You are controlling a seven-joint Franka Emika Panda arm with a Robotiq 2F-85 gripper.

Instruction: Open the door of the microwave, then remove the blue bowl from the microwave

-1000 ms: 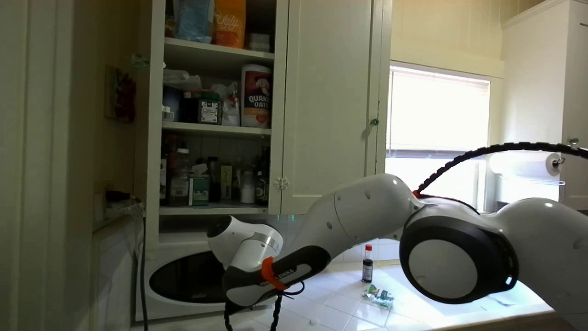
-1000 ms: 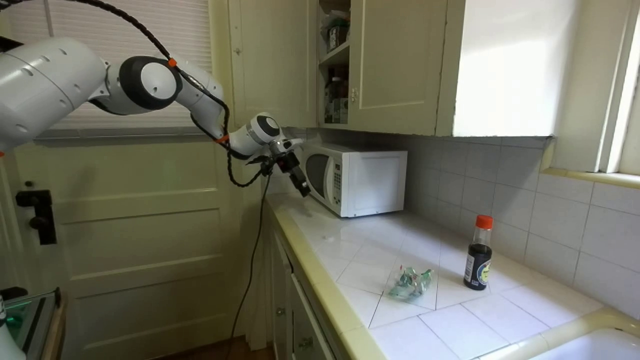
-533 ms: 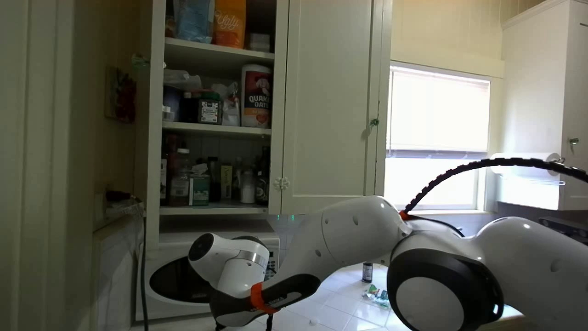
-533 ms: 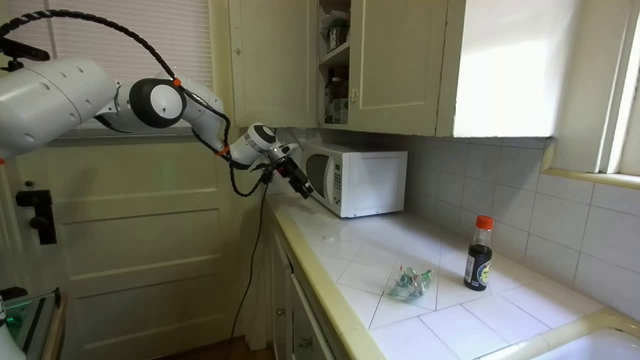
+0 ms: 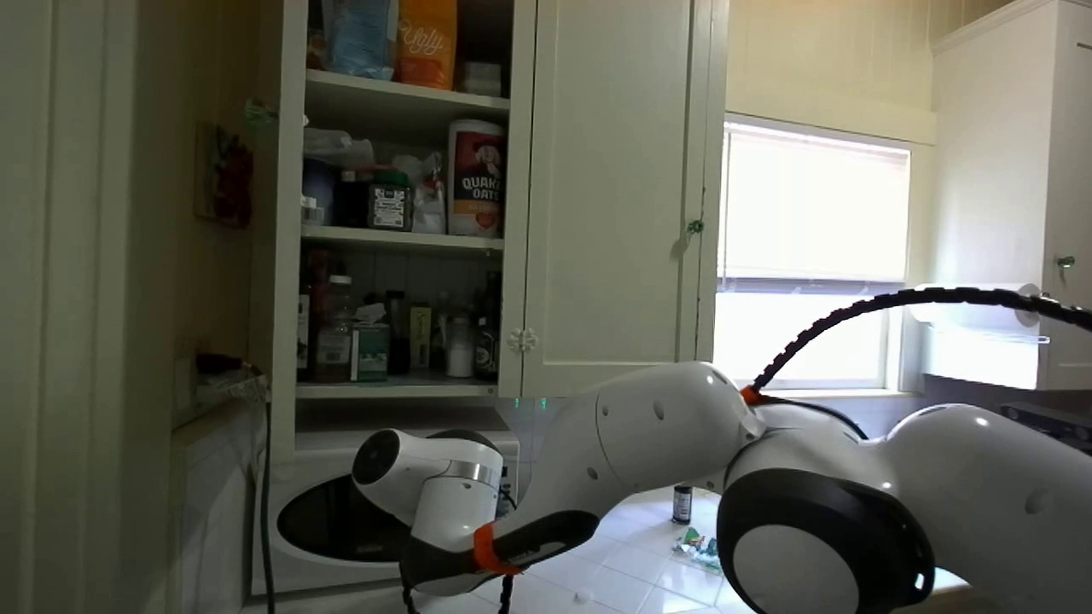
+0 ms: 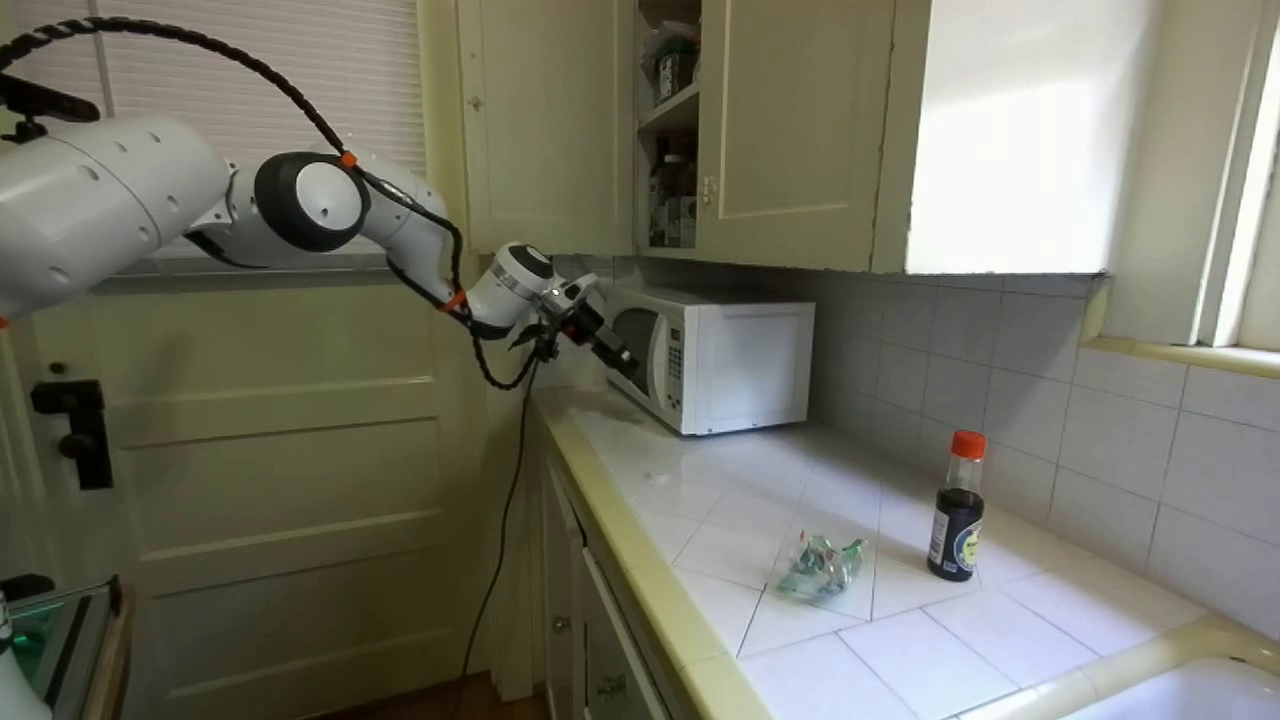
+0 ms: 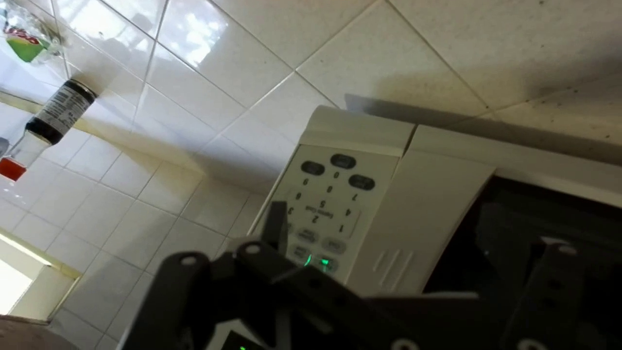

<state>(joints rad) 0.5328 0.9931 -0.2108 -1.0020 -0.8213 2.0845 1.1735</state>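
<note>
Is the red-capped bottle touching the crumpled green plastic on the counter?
Apart: in an exterior view, bare tile shows between the bottle and the plastic.

Microwave (image 6: 750,365) on counter (image 6: 720,510), below cupboard (image 6: 800,130)

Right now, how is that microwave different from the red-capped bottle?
The microwave is white and boxy; the bottle is slim, with dark contents. The microwave is far bigger than the bottle. The microwave shows a shut door and a keypad; the bottle, a label and a red cap. Both stand on the tiled counter.
</note>
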